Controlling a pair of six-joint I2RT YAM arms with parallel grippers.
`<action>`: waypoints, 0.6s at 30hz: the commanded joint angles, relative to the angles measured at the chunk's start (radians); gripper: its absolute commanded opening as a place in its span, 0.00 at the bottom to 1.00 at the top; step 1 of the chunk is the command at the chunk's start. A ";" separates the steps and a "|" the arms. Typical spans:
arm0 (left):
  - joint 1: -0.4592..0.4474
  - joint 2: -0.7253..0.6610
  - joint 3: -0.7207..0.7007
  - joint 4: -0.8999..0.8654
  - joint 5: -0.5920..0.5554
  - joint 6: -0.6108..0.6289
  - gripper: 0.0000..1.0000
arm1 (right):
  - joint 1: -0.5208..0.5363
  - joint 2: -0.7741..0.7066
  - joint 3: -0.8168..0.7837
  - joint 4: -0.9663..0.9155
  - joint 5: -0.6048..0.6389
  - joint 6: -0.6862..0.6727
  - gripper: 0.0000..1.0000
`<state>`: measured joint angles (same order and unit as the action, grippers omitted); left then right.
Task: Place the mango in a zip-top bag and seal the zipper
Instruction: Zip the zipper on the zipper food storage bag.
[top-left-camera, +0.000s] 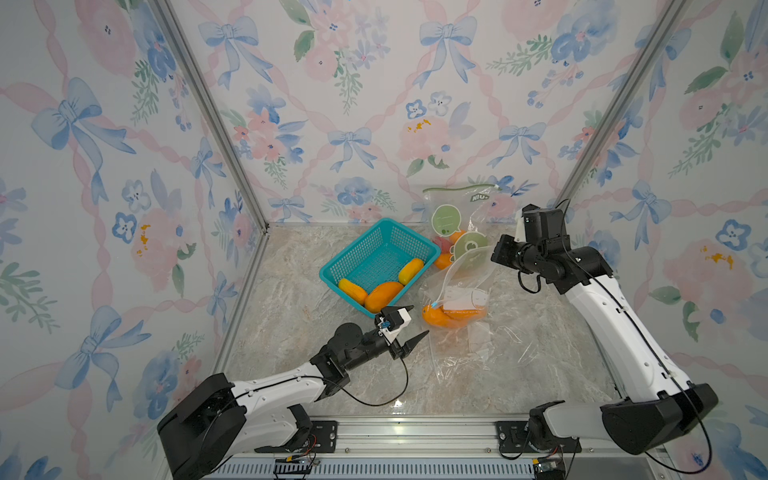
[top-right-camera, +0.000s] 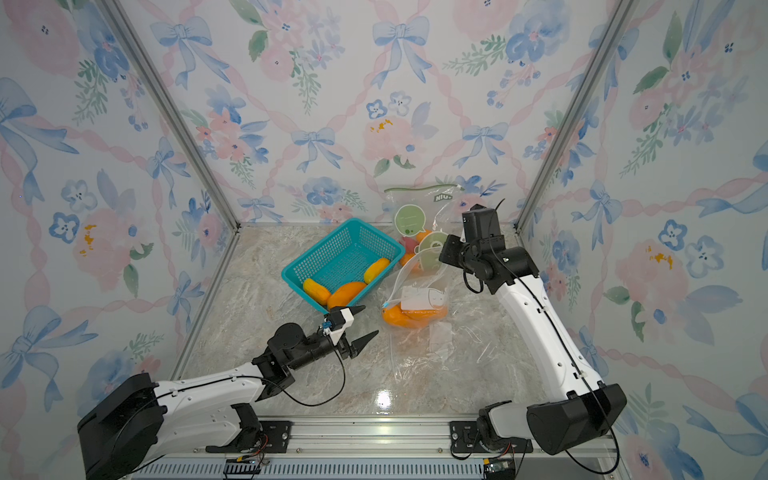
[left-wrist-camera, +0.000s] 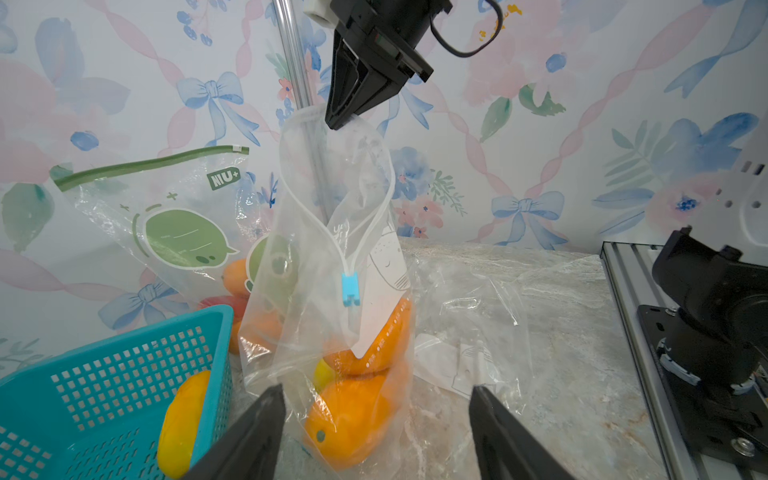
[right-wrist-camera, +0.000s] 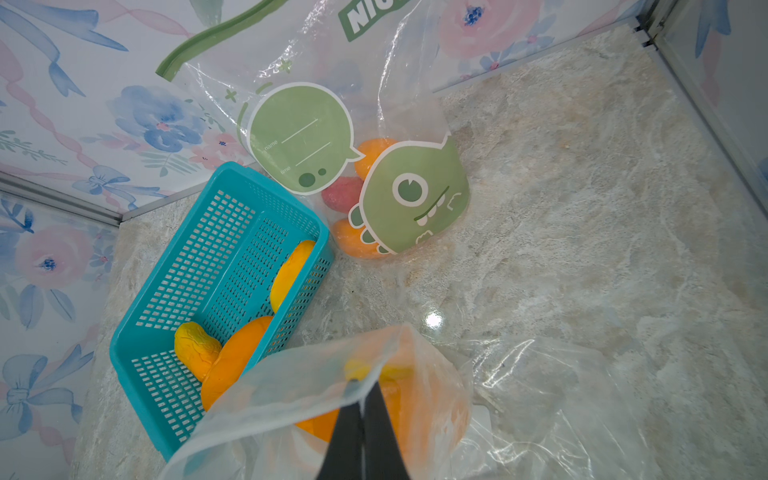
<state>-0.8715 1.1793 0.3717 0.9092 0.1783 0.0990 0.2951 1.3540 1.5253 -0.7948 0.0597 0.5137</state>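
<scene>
Aluminium rail (top-left-camera: 415, 430) fronts marble tabletop (top-left-camera: 291, 291), floral walls (top-left-camera: 353, 62); left jaws spread, right jaws pinching bag (left-wrist-camera: 316, 291).

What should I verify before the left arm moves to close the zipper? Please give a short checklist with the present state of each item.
1. Mangoes inside the clear bag: ok, they lie at its bottom.
2. Right gripper shut on the bag's top edge: ok, it holds the bag up.
3. Left gripper open and empty: ok, it is beside the bag.
4. Zipper sealed: not ok, its tracks stand apart above the blue slider.
5. Slider reachable: probably ok, it faces the left wrist camera with nothing in front.
6. Grip firm enough for a pull: cannot tell.
</scene>
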 joint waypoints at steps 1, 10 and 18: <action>-0.007 0.071 0.053 0.131 -0.026 0.003 0.66 | -0.008 -0.021 0.026 -0.014 0.000 0.012 0.00; -0.009 0.218 0.132 0.170 -0.023 -0.038 0.45 | -0.009 -0.019 0.021 -0.007 -0.002 0.013 0.00; -0.008 0.291 0.161 0.191 -0.017 -0.065 0.33 | -0.010 -0.022 0.017 -0.009 0.000 0.010 0.00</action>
<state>-0.8764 1.4570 0.5121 1.0557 0.1562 0.0521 0.2951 1.3540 1.5253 -0.7944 0.0597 0.5167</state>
